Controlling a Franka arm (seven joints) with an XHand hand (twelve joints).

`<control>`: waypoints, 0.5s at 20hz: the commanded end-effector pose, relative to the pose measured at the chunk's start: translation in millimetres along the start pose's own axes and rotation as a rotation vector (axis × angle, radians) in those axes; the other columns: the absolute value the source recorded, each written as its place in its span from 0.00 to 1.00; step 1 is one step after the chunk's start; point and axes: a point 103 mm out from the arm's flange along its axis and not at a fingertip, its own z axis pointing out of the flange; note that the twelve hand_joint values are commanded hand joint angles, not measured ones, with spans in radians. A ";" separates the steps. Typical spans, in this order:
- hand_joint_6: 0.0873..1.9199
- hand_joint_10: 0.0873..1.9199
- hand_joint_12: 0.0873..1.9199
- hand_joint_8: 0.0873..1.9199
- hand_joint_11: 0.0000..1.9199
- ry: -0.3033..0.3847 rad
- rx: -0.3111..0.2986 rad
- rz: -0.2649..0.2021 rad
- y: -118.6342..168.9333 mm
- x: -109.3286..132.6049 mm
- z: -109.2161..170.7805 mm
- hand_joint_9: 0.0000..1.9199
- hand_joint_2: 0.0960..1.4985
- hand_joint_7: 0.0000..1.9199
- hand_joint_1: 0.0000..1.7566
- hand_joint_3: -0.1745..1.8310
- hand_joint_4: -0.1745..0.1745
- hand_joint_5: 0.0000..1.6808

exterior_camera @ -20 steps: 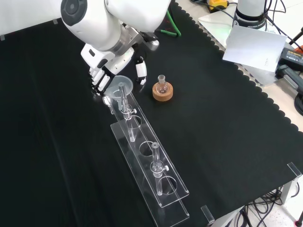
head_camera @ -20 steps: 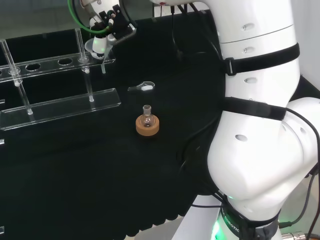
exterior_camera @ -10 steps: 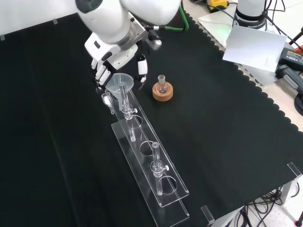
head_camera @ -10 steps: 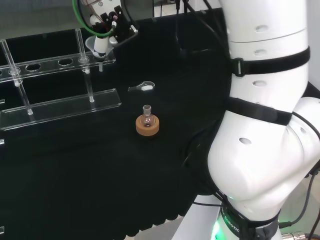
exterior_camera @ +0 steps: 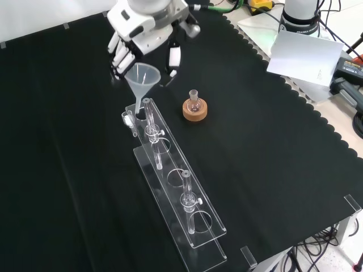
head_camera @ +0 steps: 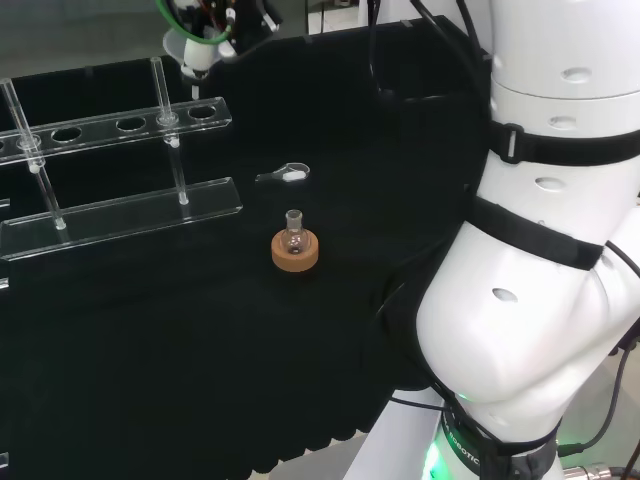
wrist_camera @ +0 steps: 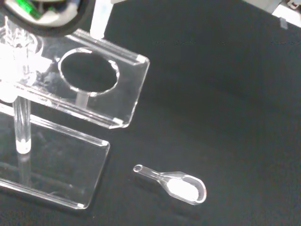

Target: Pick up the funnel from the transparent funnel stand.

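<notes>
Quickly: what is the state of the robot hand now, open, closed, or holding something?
Robot hand: closed on the clear plastic funnel, lifted above the transparent funnel stand.

One funnel (exterior_camera: 140,79). One clear stand (exterior_camera: 176,190), with four round holes in its top plate and two upright posts. One small flask (exterior_camera: 195,103) on one cork ring (exterior_camera: 195,111). One clear scoop (wrist_camera: 176,184) holding white powder. One hand (exterior_camera: 142,34). One table (exterior_camera: 266,164) under black cloth.
</notes>
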 end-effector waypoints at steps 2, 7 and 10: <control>0.33 0.19 0.63 0.31 0.37 -0.041 0.034 0.052 -41.2 -13.2 -19.4 0.49 0.44 0.38 0.51 0.43 0.49 0.47; 0.33 0.19 0.63 0.32 0.37 -0.041 0.045 0.089 -72.9 -20.1 -19.7 0.50 0.44 0.38 0.51 0.43 0.50 0.47; 0.34 0.19 0.62 0.32 0.37 -0.038 0.064 0.104 -90.3 -23.2 -15.6 0.50 0.44 0.38 0.51 0.43 0.51 0.48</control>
